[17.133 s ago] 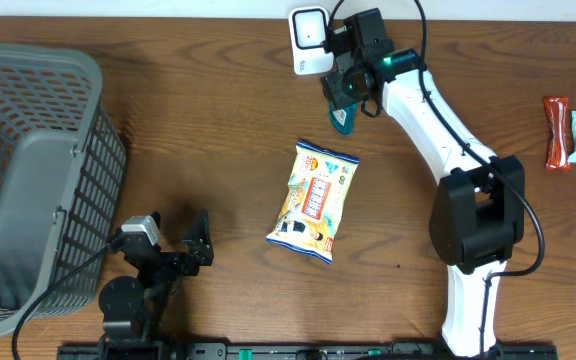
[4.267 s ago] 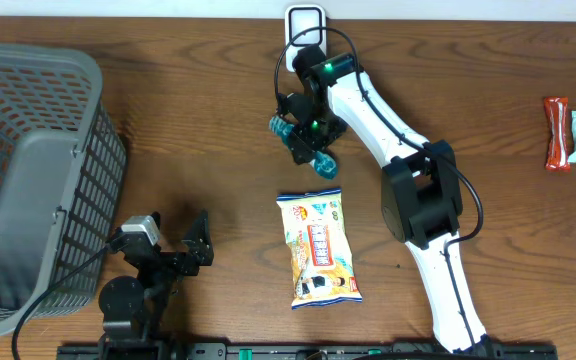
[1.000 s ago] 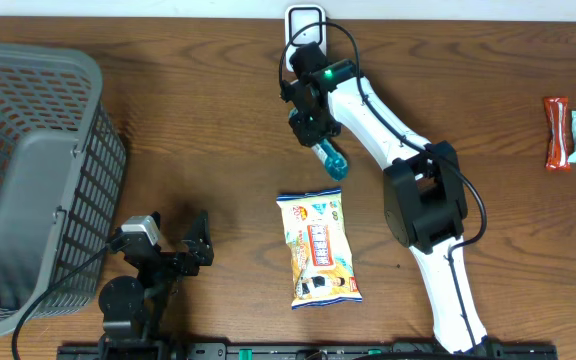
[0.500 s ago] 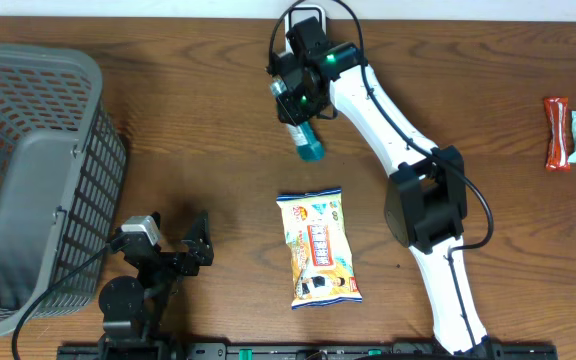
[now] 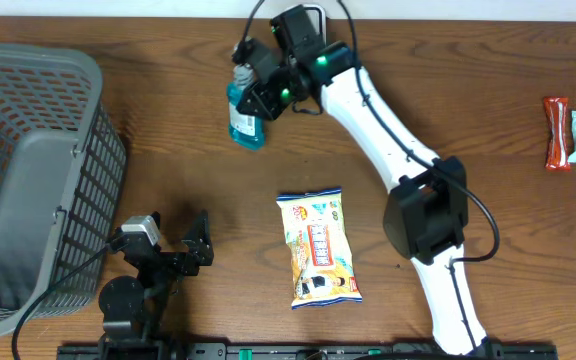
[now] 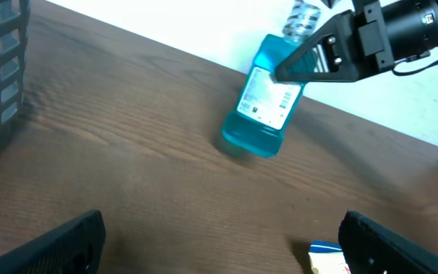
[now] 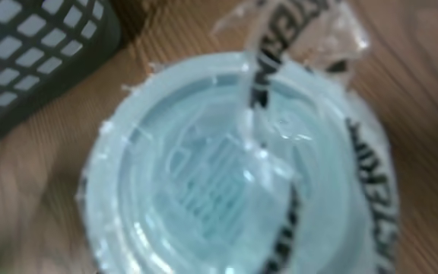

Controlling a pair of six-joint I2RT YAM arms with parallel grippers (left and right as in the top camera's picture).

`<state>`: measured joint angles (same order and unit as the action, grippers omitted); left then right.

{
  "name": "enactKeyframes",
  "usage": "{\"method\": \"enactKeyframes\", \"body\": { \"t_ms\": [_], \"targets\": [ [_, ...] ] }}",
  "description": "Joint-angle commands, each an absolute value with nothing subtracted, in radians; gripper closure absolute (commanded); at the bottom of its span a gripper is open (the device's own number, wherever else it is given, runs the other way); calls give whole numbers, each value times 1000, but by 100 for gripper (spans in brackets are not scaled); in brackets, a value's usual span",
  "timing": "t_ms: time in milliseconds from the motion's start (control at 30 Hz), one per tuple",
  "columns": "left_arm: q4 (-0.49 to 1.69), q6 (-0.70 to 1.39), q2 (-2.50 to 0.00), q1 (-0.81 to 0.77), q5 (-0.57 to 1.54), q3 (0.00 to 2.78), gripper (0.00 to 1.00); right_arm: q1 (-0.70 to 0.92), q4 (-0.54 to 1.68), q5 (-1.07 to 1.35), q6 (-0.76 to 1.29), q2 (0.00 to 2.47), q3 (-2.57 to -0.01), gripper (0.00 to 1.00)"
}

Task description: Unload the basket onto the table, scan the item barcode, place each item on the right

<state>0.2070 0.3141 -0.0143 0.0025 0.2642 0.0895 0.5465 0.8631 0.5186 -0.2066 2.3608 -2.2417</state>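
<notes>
Presentation step, mid-task. Gripping bottle [image 5: 247,120] near cap in right gripper [image 5: 253,85], base seemingly grazing table [image 5: 148,60], left of scanner [image 5: 315,10]; left gripper [image 5: 200,243] parked, jaws apart. Next: turn label toward scanner.

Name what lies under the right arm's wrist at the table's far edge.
A white scanner, of which only part shows. The right gripper, shut on the blue bottle, covers the rest, so its window can only partly be seen.
</notes>
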Motion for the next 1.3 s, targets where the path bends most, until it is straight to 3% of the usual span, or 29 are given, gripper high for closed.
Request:
{"method": "enactKeyframes", "body": {
  "t_ms": [0,333,500,800,1000,1267],
  "targets": [
    [228,312,-10,-1,277,73,2,605,825,453,-297,2309,-2211,99],
    [228,312,-10,-1,277,73,2,694,542,363,-250,2309,-2029,99],
    [228,312,-10,-1,277,73,2,713,506,338,-216,2309,-2009,97],
    [228,312,-10,-1,277,73,2,715,513,338,-217,2309,-2008,58],
    [228,312,-10,-1,276,73,2,718,515,339,-214,2302,-2008,44],
    [227,312,-10,-1,277,73,2,722,479,339,-214,2300,-2008,35]
  ]
}}
